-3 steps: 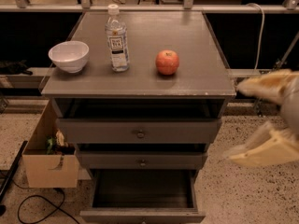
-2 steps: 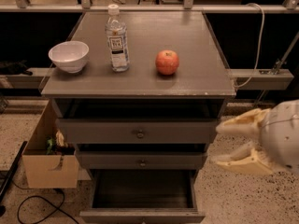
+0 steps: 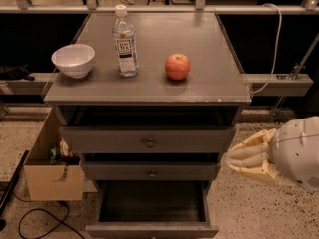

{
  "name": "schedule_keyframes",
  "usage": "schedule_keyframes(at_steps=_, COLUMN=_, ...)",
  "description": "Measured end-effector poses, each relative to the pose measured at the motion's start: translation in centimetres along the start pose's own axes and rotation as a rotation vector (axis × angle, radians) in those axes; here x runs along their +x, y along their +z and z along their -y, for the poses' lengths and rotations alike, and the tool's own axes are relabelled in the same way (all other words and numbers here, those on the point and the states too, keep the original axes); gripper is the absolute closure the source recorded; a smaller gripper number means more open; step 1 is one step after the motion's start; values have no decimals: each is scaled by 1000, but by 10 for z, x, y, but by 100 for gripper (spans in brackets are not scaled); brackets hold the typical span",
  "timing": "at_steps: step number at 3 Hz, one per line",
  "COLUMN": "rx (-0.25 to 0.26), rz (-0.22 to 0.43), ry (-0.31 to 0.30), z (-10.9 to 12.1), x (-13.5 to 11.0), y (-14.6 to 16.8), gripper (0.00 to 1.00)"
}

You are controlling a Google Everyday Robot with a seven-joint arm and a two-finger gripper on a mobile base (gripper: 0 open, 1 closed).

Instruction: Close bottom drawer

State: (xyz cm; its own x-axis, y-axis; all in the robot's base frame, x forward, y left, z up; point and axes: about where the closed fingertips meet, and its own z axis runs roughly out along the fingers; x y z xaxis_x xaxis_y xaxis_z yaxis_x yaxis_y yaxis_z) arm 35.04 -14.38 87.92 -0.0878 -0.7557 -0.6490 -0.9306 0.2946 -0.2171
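The bottom drawer (image 3: 152, 202) of the grey cabinet stands pulled far out. Its dark inside is bare, and its slim front panel (image 3: 149, 231) lies at the lower edge of the view. My gripper (image 3: 234, 158), cream-coloured on a white wrist, hangs to the right of the cabinet. It is level with the middle drawer (image 3: 149, 172), points left at the cabinet's right side, and is above and to the right of the bottom drawer. It holds nothing that I can see.
The top drawer (image 3: 148, 141) and the middle drawer are slightly ajar. On the cabinet top (image 3: 209, 83) stand a white bowl (image 3: 73, 59), a water bottle (image 3: 124, 43) and a red apple (image 3: 178, 66). A cardboard box (image 3: 52, 176) sits on the floor to the left, with a cable (image 3: 30, 223) beside it.
My gripper has moved left and down, from the right edge of the view towards the cabinet's right side. The drawers have not moved.
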Motion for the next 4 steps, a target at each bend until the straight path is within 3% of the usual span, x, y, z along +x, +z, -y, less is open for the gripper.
schedule_keyframes(at_steps=1, rx=0, rz=0, ry=0, z=0, x=0, y=0, gripper=79)
schedule_keyframes(at_steps=2, rx=0, rz=0, ry=0, z=0, x=0, y=0, gripper=100)
schedule_keyframes(at_steps=3, rx=-2, rz=-21, ry=0, z=2, x=11, y=11, gripper=100)
schedule_keyframes(at_steps=4, rx=17, rz=8, ry=58, z=13, x=47, y=33, gripper=100)
